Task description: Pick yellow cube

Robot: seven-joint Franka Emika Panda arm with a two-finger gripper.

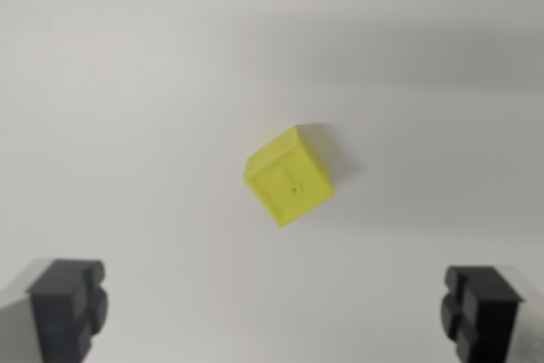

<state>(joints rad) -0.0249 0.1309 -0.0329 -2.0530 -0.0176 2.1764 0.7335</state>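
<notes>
Well, the white counter (127, 82) fills the whole wrist view, bare but for one thing. At the bottom corners the gripper (276, 312) shows its two dark fingertips (68, 308) spread wide, holding nothing. The yellow cube (287, 178) sits near frame centre, above the midpoint between them and a touch right, its edges turned diagonal to the jaws' line.

You have bare white table (127, 82) on every side of the yellow cube (287, 178). The gripper (274, 312) jaws stand wide apart, with nothing between them and the cube.
</notes>
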